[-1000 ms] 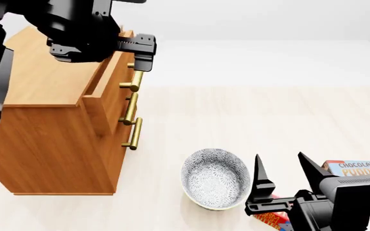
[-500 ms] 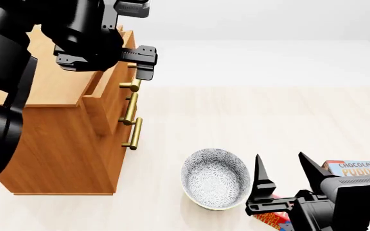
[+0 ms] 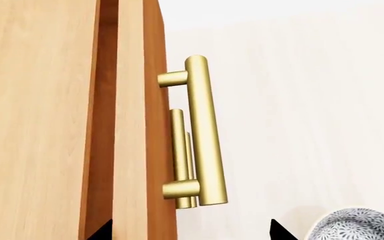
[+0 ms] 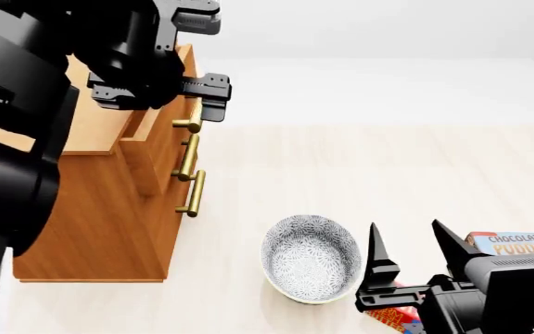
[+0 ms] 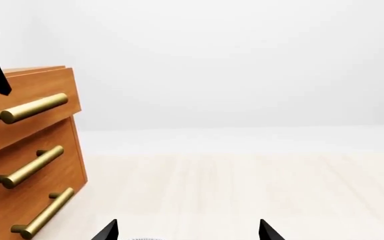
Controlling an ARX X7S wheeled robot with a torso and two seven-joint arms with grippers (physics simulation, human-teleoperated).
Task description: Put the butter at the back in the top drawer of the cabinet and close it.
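The cabinet (image 4: 100, 209) stands at the left in the head view. Its top drawer (image 4: 160, 136) is pulled out a little, and a dark gap (image 3: 105, 125) shows behind the drawer front (image 3: 153, 125). My left gripper (image 4: 208, 95) hangs open just above and in front of the top brass handle (image 3: 202, 130), holding nothing. Only a red-orange corner of the butter (image 4: 389, 317) peeks out under my right gripper (image 4: 409, 236), which is open and empty near the floor. In the right wrist view the right gripper (image 5: 187, 232) faces the cabinet's three handles, the top one (image 5: 28, 108) highest.
A patterned bowl (image 4: 311, 257) sits on the floor between the cabinet and my right gripper, and its rim also shows in the left wrist view (image 3: 359, 227). A Chocolate Pudding box (image 4: 517, 243) lies at the far right. Pale wooden floor stretches beyond.
My left arm has come forward and the left gripper has shifted slightly right and down over the top handle. The drawer's opening looks the same, and the right gripper has not moved.
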